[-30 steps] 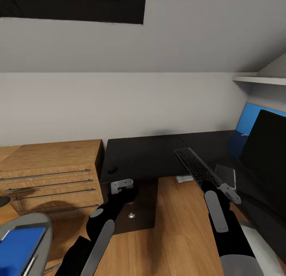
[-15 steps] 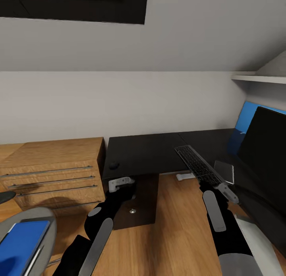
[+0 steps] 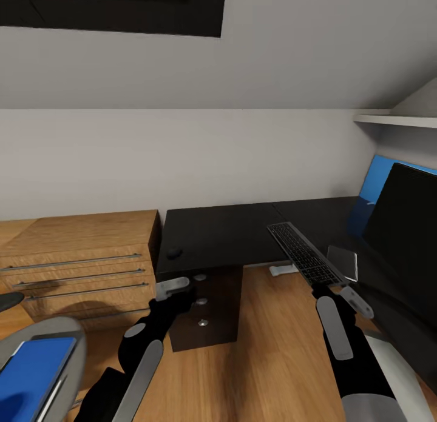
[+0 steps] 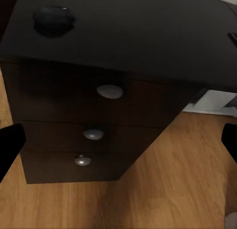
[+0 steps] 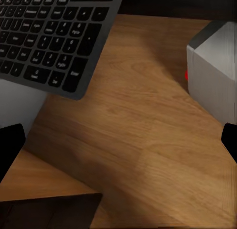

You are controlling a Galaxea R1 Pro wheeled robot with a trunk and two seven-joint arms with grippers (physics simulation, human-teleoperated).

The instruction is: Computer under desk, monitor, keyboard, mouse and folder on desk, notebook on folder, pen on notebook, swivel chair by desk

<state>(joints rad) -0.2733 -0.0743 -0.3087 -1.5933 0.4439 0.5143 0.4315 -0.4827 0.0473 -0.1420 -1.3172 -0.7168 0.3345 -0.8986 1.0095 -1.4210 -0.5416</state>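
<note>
Before the desk [image 3: 218, 234], both spread pincers have drawn back, right pincer [image 3: 357, 302] off the keyboard [image 3: 303, 254].

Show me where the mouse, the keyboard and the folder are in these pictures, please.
mouse [image 3: 175, 251]: head view, its rounded top.
keyboard [image 3: 303, 253]: head view, middle rows of keys.
folder [image 3: 30, 373]: head view, blue cover, on the swivel chair seat.

Black arms, grey panels
</note>
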